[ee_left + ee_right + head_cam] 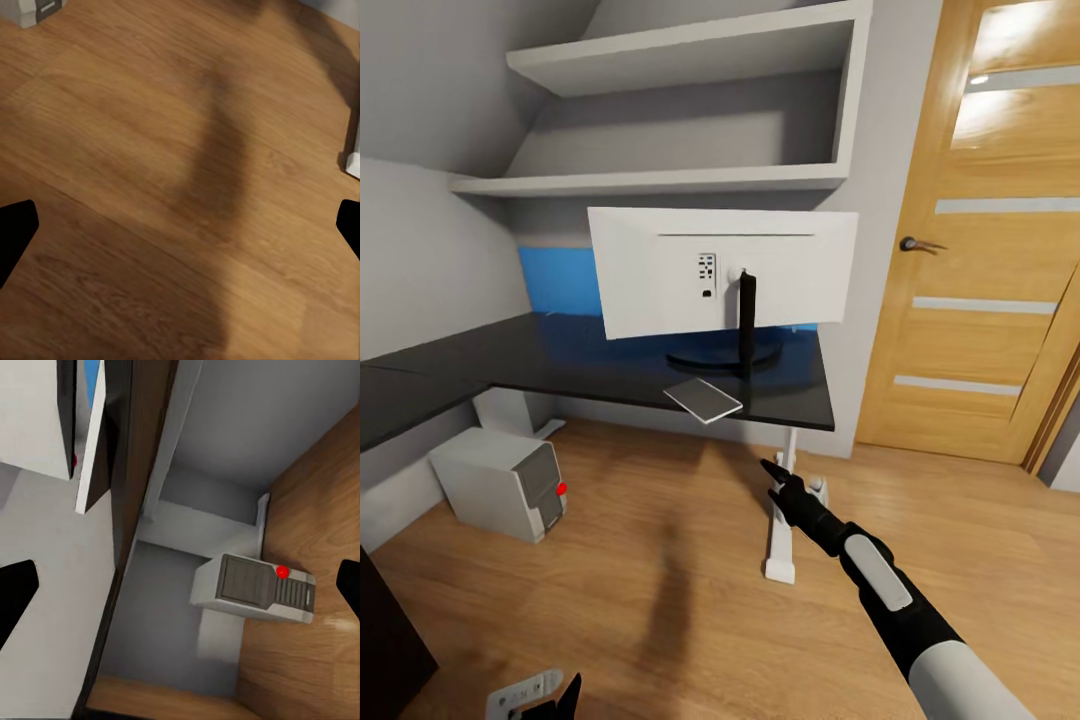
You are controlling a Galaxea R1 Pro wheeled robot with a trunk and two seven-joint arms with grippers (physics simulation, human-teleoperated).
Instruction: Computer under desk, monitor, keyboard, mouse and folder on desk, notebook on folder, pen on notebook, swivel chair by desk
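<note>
The monitor [720, 270] stands on the black-topped desk [560, 365], its white back toward me on a thin black stem. A flat light-grey slab [703, 399] lies at the desk's front edge below it. The computer [502, 482], a light-grey box with a red dot, sits on the floor under the desk and shows again as the computer [255, 589] in the right wrist view. My right gripper [772, 468] hangs open, low in front of the desk's white leg, holding nothing. At the picture's lower edge, over bare floor, my left gripper [550, 697] is open and empty.
An oak door [980, 230] stands right of the desk. White wall shelves [680, 180] hang above it, and a blue panel [560, 280] lines the wall behind. The desk's white leg and foot [784, 530] rest on the plank floor. A dark object [390, 640] sits bottom left.
</note>
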